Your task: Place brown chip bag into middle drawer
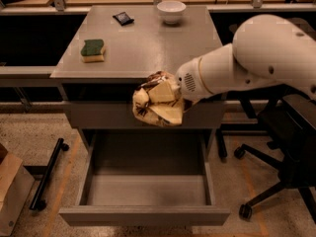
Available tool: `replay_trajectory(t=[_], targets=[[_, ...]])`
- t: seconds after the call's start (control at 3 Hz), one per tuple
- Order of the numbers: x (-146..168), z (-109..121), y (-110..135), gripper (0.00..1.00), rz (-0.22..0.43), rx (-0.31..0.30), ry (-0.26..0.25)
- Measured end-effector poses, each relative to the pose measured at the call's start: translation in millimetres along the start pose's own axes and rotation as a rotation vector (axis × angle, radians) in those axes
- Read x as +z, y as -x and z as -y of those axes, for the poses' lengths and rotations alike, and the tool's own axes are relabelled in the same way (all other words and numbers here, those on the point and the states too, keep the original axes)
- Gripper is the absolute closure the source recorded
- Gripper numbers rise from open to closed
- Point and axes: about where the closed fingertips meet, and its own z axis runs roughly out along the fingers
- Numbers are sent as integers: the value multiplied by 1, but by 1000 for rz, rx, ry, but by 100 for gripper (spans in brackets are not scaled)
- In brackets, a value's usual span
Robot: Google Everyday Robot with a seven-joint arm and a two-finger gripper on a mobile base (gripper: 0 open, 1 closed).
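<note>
The brown chip bag (157, 102), crumpled with brown and yellow faces showing, hangs in the air in front of the upper drawer front, above the open middle drawer (145, 190). My gripper (174, 94) comes in from the right on the white arm and is shut on the bag; its fingers are hidden behind the bag. The drawer is pulled out, with a flat grey floor and low side walls, and nothing shows inside it.
On the grey cabinet top (148, 48) lie a green and yellow sponge (93, 50), a small black packet (123, 18) and a white bowl (171, 11). A black office chair (286, 147) stands at the right. A cardboard box (10, 191) is at the lower left.
</note>
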Motion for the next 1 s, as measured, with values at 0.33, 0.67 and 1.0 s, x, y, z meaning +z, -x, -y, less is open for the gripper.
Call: replay_trajectory(t=[0.33, 0.67, 1.0], targets=[[6, -3, -13, 100, -17, 18, 10], [13, -4, -14, 100, -45, -6, 15], [31, 5, -43, 100, -64, 35, 39]])
